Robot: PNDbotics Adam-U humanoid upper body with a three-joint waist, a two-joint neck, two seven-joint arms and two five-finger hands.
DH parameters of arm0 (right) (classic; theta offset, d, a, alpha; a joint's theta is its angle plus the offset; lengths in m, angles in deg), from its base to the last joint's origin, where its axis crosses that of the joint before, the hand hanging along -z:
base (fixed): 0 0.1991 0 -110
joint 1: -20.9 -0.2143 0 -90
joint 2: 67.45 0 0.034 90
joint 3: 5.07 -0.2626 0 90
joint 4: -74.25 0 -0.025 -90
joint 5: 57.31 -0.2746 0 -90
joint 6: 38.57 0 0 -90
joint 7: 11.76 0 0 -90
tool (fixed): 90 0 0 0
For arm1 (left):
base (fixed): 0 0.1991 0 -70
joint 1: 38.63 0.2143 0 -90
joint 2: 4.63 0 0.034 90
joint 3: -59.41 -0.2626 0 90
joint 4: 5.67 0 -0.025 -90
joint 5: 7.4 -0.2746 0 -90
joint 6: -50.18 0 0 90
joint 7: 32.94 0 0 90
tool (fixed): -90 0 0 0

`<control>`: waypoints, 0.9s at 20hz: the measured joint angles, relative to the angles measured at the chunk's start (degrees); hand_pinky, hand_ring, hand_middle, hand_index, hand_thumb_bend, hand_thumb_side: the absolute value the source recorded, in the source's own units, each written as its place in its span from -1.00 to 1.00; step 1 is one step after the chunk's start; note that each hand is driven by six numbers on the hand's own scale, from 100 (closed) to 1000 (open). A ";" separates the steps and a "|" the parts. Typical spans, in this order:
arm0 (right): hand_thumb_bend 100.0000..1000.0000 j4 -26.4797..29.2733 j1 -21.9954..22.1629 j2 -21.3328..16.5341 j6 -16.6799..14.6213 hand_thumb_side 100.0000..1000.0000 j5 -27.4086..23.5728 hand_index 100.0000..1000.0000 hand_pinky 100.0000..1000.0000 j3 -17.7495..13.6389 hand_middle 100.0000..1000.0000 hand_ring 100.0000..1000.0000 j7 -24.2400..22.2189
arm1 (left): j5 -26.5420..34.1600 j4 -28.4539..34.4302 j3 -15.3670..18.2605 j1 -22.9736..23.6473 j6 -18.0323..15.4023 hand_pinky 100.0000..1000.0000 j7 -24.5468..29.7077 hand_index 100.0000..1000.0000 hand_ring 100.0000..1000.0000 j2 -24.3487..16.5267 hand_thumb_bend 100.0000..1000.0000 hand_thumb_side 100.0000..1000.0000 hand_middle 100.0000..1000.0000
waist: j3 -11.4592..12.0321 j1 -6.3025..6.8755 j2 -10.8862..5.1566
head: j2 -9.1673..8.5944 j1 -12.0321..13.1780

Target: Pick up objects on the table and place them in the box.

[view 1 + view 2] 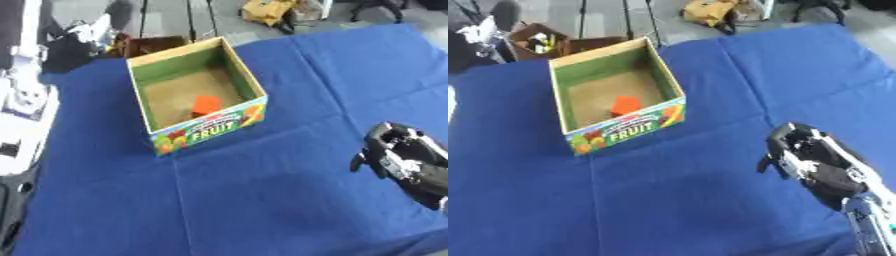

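While the right hand (802,152) hung over the blue table (262,200) at the right side, its fingers were curled in and they held nothing that could be seen. The left hand showed only in part, at the upper left. Out from the right hand lay only bare blue cloth, creased along its folds, with no loose object anywhere on it. Further up and to the left stood the box (210,127), a cardboard fruit carton, open at the top, well apart from the hand. Inside it, on the brown floor near the front wall, sat an orange block (206,105). That piece looked small, stiff and light, probably easy to lift with a pinch across its flat sides, thumb against fingers, though its surface might be smooth enough to slip. By the look of things the job was close to finished, since nothing remained on the cloth to collect
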 measured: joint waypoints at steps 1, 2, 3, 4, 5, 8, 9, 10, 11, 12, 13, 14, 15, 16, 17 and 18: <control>-1.00 0.00 0.00 0.00 0.02 -1.00 0.00 -0.76 -0.12 0.00 -0.70 -0.65 0.03 | 1.97 0.51 0.55 1.18 0.12 0.57 -0.56 0.58 0.43 0.00 0.20 0.55 0.47 | 0.13 0.01 0.00 | 0.00 0.09; -1.00 0.00 0.00 0.00 0.02 -1.00 0.00 -0.76 -0.12 -0.01 -0.70 -0.65 0.07 | 3.83 0.93 1.03 2.26 0.23 0.56 -1.06 0.58 0.42 0.01 0.18 0.55 0.46 | 0.14 0.01 0.00 | -0.01 0.27; -1.00 0.00 0.00 0.00 0.00 -1.00 0.00 -0.75 -0.12 -0.02 -0.70 -0.65 0.11 | 5.51 1.26 1.49 3.37 0.33 0.56 -1.52 0.58 0.41 0.07 0.16 0.56 0.45 | 0.15 0.02 0.01 | -0.01 0.53; -1.00 0.00 0.00 0.00 -0.01 -1.00 0.00 -0.75 -0.12 -0.03 -0.70 -0.65 0.14 | 7.00 1.47 1.93 4.46 0.42 0.56 -1.93 0.57 0.40 0.28 0.13 0.56 0.44 | 0.23 0.02 0.02 | -0.01 0.90; -1.00 0.00 0.01 0.00 -0.01 -1.00 0.00 -0.75 -0.12 -0.04 -0.70 -0.65 0.14 | 8.32 1.55 2.30 5.43 0.52 0.55 -2.28 0.57 0.39 0.43 0.08 0.55 0.44 | 0.33 0.02 0.02 | -0.01 1.35; -1.00 0.00 0.02 0.00 -0.02 -1.00 0.01 -0.75 -0.12 -0.26 -0.69 -0.65 0.19 | 11.10 2.04 3.28 7.84 0.75 0.54 -3.24 0.56 0.37 1.33 0.02 0.55 0.42 | 0.38 0.08 0.04 | -0.01 3.00; -1.00 0.00 0.02 0.00 0.00 -1.00 0.02 -0.75 -0.12 -0.33 -0.69 -0.65 0.22 | 11.81 2.17 3.47 8.43 0.83 0.54 -3.50 0.56 0.37 1.64 0.00 0.54 0.42 | 0.38 0.08 0.04 | 0.00 3.44; -1.00 0.00 0.02 0.00 0.04 -1.00 0.02 -0.75 -0.12 -0.34 -0.69 -0.65 0.26 | 12.30 2.20 3.64 8.88 0.86 0.54 -3.70 0.55 0.35 1.94 -0.05 0.53 0.40 | 0.39 0.08 0.04 | 0.00 3.77; -1.00 0.00 0.02 0.00 0.07 -1.00 0.02 -0.75 -0.12 -0.34 -0.69 -0.65 0.29 | 12.75 2.22 3.74 9.27 0.89 0.54 -3.90 0.55 0.35 2.21 -0.08 0.52 0.40 | 0.39 0.13 0.04 | 0.02 4.17; -1.00 0.00 0.02 0.00 0.09 -1.00 0.02 -0.75 -0.12 -0.34 -0.69 -0.65 0.32 | 13.20 2.22 3.78 9.66 0.95 0.53 -4.02 0.55 0.34 2.49 -0.12 0.52 0.39 | 0.40 0.19 0.04 | 0.04 4.63; -1.00 0.00 0.01 0.00 0.15 -1.00 0.02 -0.75 -0.12 -0.34 -0.69 -0.65 0.37 | 13.64 2.22 3.79 9.92 1.00 0.53 -4.11 0.54 0.34 2.80 -0.13 0.51 0.39 | 0.40 0.23 0.04 | 0.06 5.06; -1.00 0.00 0.01 0.00 0.18 -1.00 0.02 -0.74 -0.12 -0.35 -0.69 -0.65 0.40 | 13.98 2.21 3.79 10.15 1.02 0.53 -4.18 0.54 0.33 3.00 -0.18 0.50 0.38 | 0.38 0.23 0.04 | 0.07 5.43; -1.00 0.00 0.01 0.00 0.19 -1.00 0.02 -0.74 -0.12 -0.35 -0.69 -0.65 0.41 | 14.30 2.20 3.79 10.29 1.02 0.53 -4.23 0.54 0.32 3.23 -0.19 0.50 0.37 | 0.39 0.21 0.04 | 0.08 5.77; -1.00 0.00 0.01 0.00 0.20 -1.00 0.02 -0.74 -0.12 -0.35 -0.69 -0.65 0.42 | 14.58 2.16 3.79 10.55 1.01 0.52 -4.25 0.54 0.31 3.41 -0.22 0.49 0.37 | 0.39 0.21 0.04 | 0.08 6.11; -1.00 0.00 0.01 0.00 0.20 -1.00 0.02 -0.74 -0.12 -0.35 -0.69 -0.65 0.42 | 14.85 2.14 3.79 10.74 1.01 0.52 -4.27 0.54 0.31 3.57 -0.24 0.48 0.36 | 0.40 0.22 0.04 | 0.09 6.50; -1.00 0.00 0.01 0.00 0.21 -1.00 0.02 -0.74 -0.12 -0.35 -0.69 -0.65 0.44 | 15.05 2.12 3.79 10.89 1.01 0.52 -4.28 0.54 0.30 3.80 -0.24 0.48 0.36 | 0.39 0.22 0.04 | 0.09 6.98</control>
